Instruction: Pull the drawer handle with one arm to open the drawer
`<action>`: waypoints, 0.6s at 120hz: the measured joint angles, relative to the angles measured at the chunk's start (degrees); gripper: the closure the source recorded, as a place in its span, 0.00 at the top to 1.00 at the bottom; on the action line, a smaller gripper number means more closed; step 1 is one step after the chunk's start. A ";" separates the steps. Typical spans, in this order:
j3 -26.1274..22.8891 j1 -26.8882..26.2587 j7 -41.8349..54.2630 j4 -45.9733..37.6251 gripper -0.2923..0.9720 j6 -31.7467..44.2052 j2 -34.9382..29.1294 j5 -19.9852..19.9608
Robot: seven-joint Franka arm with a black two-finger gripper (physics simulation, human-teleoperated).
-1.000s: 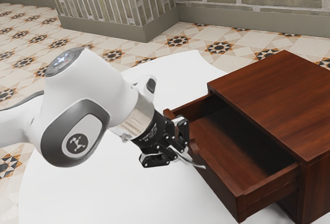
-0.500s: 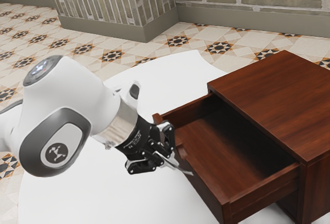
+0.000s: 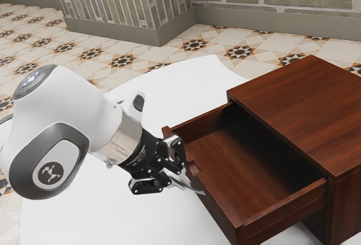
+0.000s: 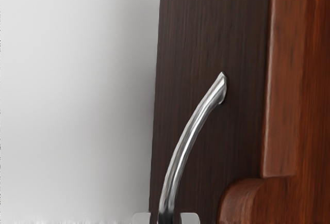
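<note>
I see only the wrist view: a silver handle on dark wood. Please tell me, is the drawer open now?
Observer: Yes. In the exterior view the drawer stands far out of the cabinet.
Operator: Does the gripper hold the handle?
Observer: It does. The gripper is shut on the handle at the drawer's front.
Operator: On what does the cabinet stand?
Observer: On a round white table, above a patterned tile floor.

Bright even light, soft shadow inside drawer (image 3: pixel 248 160), glint on handle (image 4: pixel 191 136)
</note>
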 joint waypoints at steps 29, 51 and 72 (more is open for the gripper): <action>0.32 -0.32 0.11 -1.81 0.35 -0.33 -4.50 -0.10; 0.30 -1.38 0.07 2.12 0.56 -6.86 -6.41 -0.01; 0.32 -1.12 0.01 10.78 0.67 -17.12 -1.31 0.51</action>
